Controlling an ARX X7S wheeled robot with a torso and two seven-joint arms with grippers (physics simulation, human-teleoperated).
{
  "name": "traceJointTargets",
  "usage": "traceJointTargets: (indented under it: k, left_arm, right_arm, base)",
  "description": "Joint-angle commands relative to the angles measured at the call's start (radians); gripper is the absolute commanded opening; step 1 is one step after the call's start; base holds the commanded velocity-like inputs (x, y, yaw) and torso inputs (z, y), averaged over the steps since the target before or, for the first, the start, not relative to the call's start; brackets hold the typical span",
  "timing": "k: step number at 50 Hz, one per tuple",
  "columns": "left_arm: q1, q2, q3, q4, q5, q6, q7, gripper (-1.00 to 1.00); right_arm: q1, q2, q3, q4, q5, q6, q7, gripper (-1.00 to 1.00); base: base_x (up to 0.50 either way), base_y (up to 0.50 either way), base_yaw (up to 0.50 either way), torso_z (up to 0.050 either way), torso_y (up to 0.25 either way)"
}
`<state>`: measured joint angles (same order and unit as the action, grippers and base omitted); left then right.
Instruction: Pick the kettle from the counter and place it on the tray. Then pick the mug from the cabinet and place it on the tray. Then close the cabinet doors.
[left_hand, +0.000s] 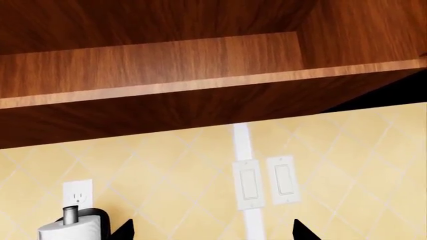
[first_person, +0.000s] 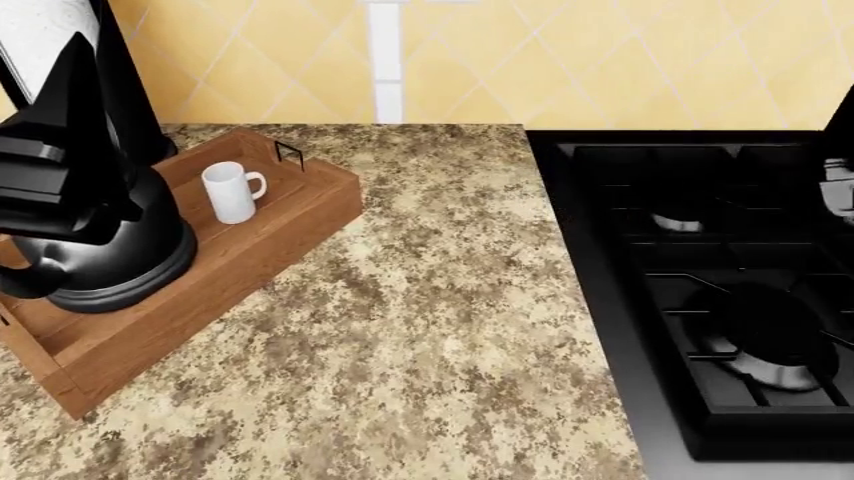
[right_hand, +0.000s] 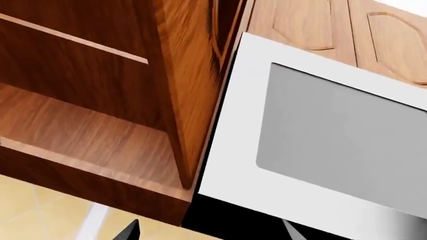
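White mug (first_person: 231, 191) beside kettle (first_person: 107, 240) on tray (first_person: 254, 255), far below both seemingly spread fingers (left_hand: 303, 232).

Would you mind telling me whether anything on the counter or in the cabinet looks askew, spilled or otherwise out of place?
Nothing looks spilled or damaged. The kettle and the mug both stand upright in the tray, which sits at an angle on the counter. The cabinet is open, with its shelf bare.
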<state>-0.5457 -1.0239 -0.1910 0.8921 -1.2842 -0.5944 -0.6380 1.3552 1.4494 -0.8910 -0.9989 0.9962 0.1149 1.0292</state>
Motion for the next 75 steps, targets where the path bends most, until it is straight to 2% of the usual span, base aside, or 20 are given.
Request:
traceJointTargets:
  k: [1,10,25,35,42,58,65,75]
  left_arm:
    - [0.004,0.0,0.001,0.002,0.002,0.001,0.001,1.0]
    - [0.015,0.002,-0.001,0.003,0.007,0.005,0.006,1.0]
    - [-0.004,0.003,0.028,0.0,0.012,-0.004,0.009,1.0]
    - [0.007,-0.002,0.019,0.003,0.008,0.0,0.012,1.0]
    - [0.005,-0.002,0.024,0.002,0.009,-0.001,0.014,1.0]
    - [0.009,-0.002,0.031,0.003,0.016,-0.001,0.018,1.0]
    - [-0.003,-0.003,0.041,0.002,0.014,-0.005,0.015,1.0]
    - [-0.003,-0.007,0.041,0.001,0.013,-0.005,0.015,1.0]
  right_arm:
    - [-0.008,0.098,0.006,0.039,0.013,-0.111,-0.011,1.0]
    - [0.015,0.12,0.037,0.083,0.051,-0.11,-0.039,1.0]
    - [0.096,0.086,0.126,0.172,0.123,0.003,-0.139,1.0]
    - [0.226,-0.009,0.203,0.215,0.17,0.198,-0.213,1.0]
    - [0.27,-0.04,0.225,0.235,0.182,0.249,-0.236,1.0]
    - [0.408,-0.198,0.223,0.376,0.112,0.4,-0.359,1.0]
    - [0.452,-0.244,0.215,0.439,0.07,0.431,-0.417,1.0]
    - [0.531,-0.363,0.19,0.539,0.017,0.469,-0.498,1.0]
  base:
    - [0.0,0.0,0.0,0.0,0.0]
    - [0.0,0.0,0.0,0.0,0.0]
    - [0.0,0.0,0.0,0.0,0.0]
    - [0.0,0.0,0.0,0.0,0.0]
    - [0.0,0.0,0.0,0.0,0.0]
    - [0.0,0.0,0.0,0.0,0.0]
    - [0.0,0.0,0.0,0.0,0.0]
    - [0.0,0.0,0.0,0.0,0.0]
